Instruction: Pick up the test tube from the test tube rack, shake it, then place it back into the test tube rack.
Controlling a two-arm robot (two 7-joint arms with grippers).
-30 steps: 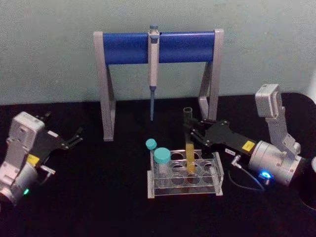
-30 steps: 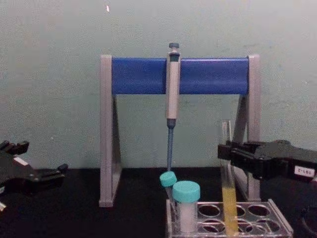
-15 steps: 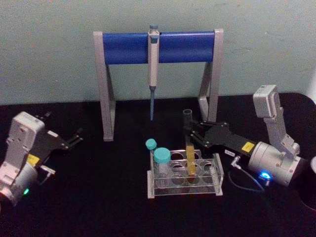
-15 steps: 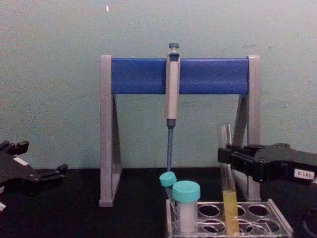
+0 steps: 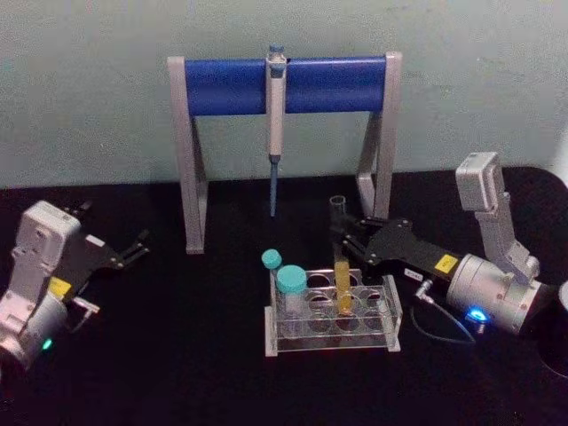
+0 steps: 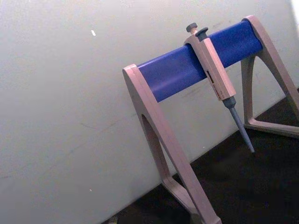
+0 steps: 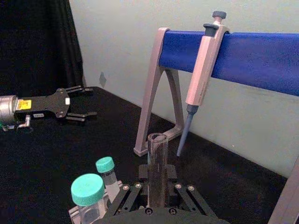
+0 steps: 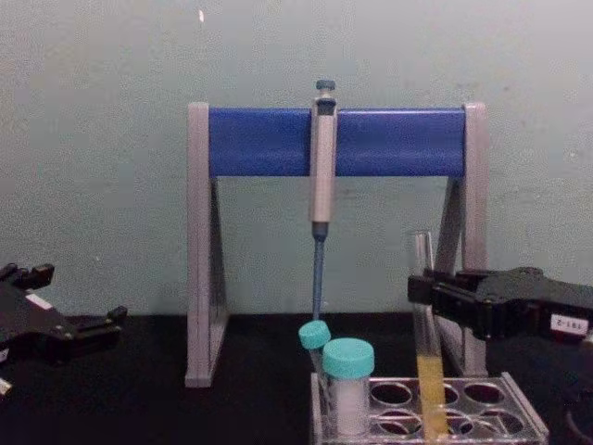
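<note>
Unmoved since before, the right end effector pinched the test tube upright in the test tube rack; a straight descent, releasing once seated, seemed best. Far left, the left end effector idled, spread.

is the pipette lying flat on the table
No, the pipette hangs upright from the blue bar of the stand.

Laboratory bench, grey pipette hanging on a blue-barred pipette stand, clear test tube rack with teal-capped tubes just before the stand, black table beneath.
</note>
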